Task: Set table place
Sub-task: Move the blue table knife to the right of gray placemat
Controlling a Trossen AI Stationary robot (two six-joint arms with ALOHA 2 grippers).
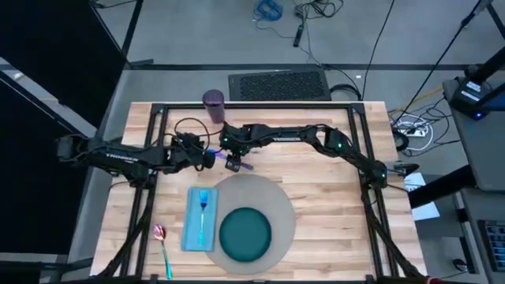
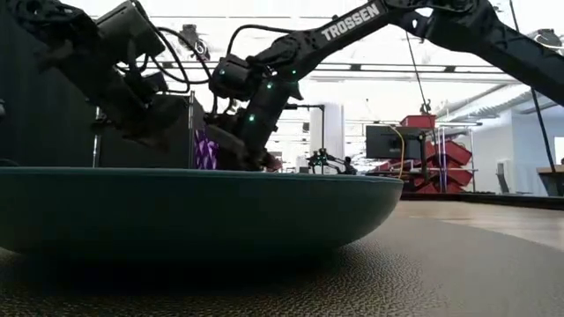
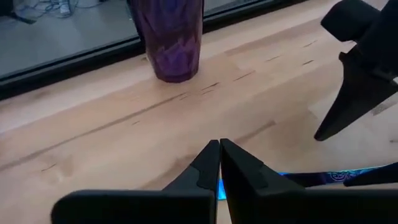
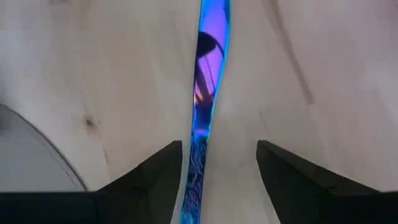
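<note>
The knife point(image 4: 203, 93) is seen lying flat on the table point(image 1: 331, 177), just behind the grey mat point(image 1: 286, 207) and between the two grippers; the right gripper point(image 4: 219, 165) is held low over it with its fingers spread, one on each side of the iridescent blue handle, so a pinch across the handle is judged to be the step in hand; nothing is gripped yet. The left gripper point(image 3: 220, 163) is parked just beside it with its fingers pressed together on nothing, the knife's tip showing past them; it is judged to be kept close as a steadying or hand-over partner, though this cannot be confirmed.

The rest of the place is partly laid: the teal plate point(image 1: 245, 234) is set on the mat's centre; the fork point(image 1: 203, 207) is rested on the light blue napkin point(image 1: 200, 221) at the mat's left edge; the spoon point(image 1: 162, 244) is left further out on bare wood; the purple cup point(image 1: 213, 103) is stood upright at the table's far edge, well apart from the mat, presumably still to be brought in.

The tabletop is of pale planks within a black frame; beyond it, a dark textured panel and loose cables are seen on the floor; red bins and a monitor are shown in the room behind.
</note>
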